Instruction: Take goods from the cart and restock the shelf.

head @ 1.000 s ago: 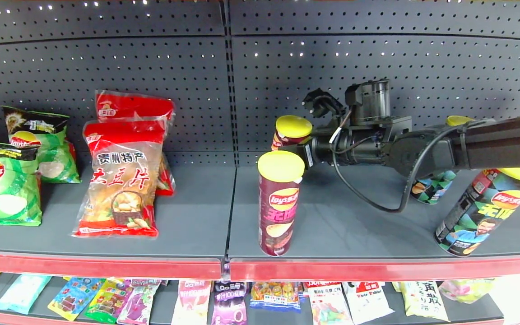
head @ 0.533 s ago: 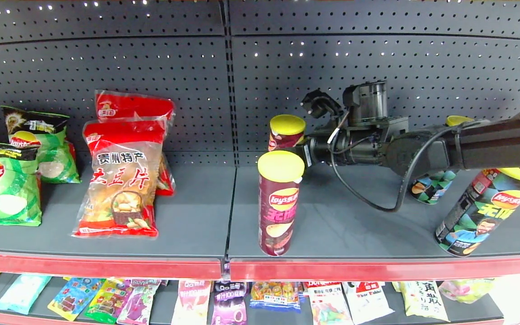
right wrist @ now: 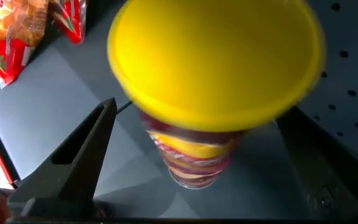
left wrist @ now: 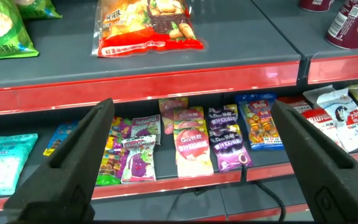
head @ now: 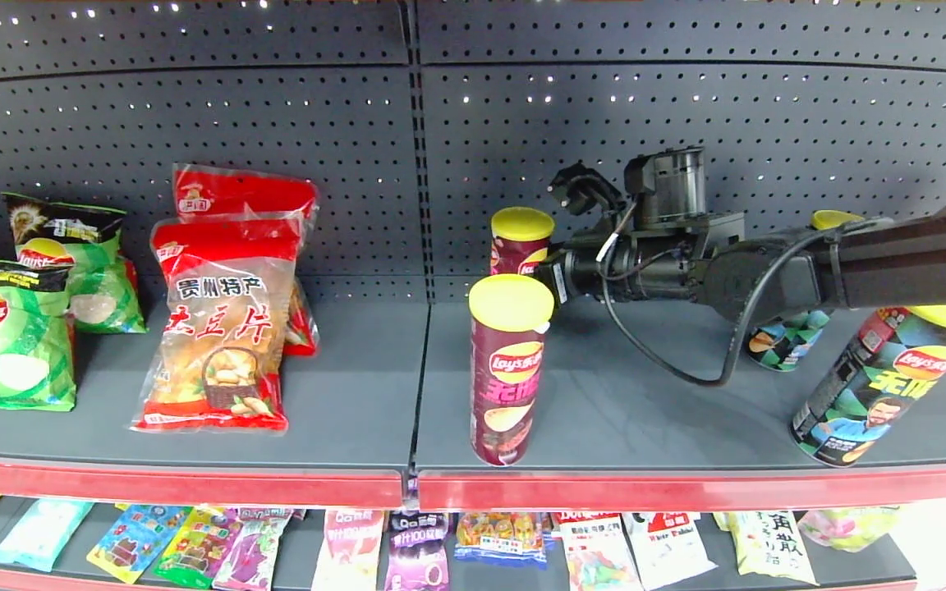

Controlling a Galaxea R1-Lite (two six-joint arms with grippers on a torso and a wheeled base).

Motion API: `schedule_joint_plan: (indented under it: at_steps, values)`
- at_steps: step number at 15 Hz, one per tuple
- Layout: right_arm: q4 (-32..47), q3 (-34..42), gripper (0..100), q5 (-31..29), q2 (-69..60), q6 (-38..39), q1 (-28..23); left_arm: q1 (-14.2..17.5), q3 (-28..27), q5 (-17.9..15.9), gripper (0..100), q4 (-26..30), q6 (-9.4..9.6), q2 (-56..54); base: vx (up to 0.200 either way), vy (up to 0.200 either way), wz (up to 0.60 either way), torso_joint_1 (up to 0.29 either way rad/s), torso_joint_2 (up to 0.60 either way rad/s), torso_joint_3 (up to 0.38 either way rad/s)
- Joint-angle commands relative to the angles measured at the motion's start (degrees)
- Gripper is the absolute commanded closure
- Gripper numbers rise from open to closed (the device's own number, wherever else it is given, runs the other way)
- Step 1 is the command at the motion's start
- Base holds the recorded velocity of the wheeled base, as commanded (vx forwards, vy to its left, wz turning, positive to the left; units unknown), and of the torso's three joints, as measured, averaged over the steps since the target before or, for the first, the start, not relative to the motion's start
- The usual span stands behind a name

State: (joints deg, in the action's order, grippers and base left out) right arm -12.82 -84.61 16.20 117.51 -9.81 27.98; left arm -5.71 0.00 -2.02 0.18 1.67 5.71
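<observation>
- Your right end effector [right wrist: 196, 115] sits released around the rear maroon can [head: 520, 242]. In the right wrist view a strip of grey shelf shows between each finger and the can's body.
- The rear maroon can stands upright (yellow lid on top) far back on the shelf [head: 604, 410], close to the pegboard [head: 276, 123].
- In front of it you have the front maroon can [head: 508, 369], upright near the shelf's red front edge.
- Your left end effector [left wrist: 192, 106] hangs with its fingers spread wide and nothing between them, facing the snack packets [left wrist: 191, 140] on the lower shelf.
- Off to the right a dark can [head: 875, 386] stands near the front edge.
- On the left section are red bags [head: 222, 328] and, further left, green chip bags [head: 17, 345].
</observation>
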Motion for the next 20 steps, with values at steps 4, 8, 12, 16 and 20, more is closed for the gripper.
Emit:
schedule_joint_plan:
  at_steps: [4, 8, 12, 16, 20]
  values:
    - [0.0, 7.2, 0, -0.8, -7.0, 1.0, -0.6, 0.0, 0.0, 0.0, 0, 0.0, 0.00, 0.1, 0.000, 0.000, 0.00, 0.000, 0.00, 0.000]
    - [-0.1, 15.9, 0, -2.9, -14.3, 2.3, -2.1, 0.0, 0.0, 0.0, 0, 0.0, 0.00, 0.1, 0.000, 0.000, 0.00, 0.000, 0.00, 0.000]
    - [-0.9, 23.4, 0, -5.8, -20.1, 4.5, -1.5, 0.0, 0.0, 0.0, 0, 0.0, 0.00, 0.1, 0.000, 0.000, 0.00, 0.000, 0.00, 0.000]
    - [-2.6, 39.6, 0, -9.3, -34.7, 4.5, 3.4, 0.0, 0.0, 0.0, 0, 0.0, 0.00, 0.1, 0.000, 0.000, 0.00, 0.000, 0.00, 0.000]
    - [-2.3, 54.5, 0, -9.7, -53.0, 3.9, 2.0, 0.0, 0.0, 0.0, 0, 0.0, 0.00, 0.1, 0.000, 0.000, 0.00, 0.000, 0.00, 0.000]
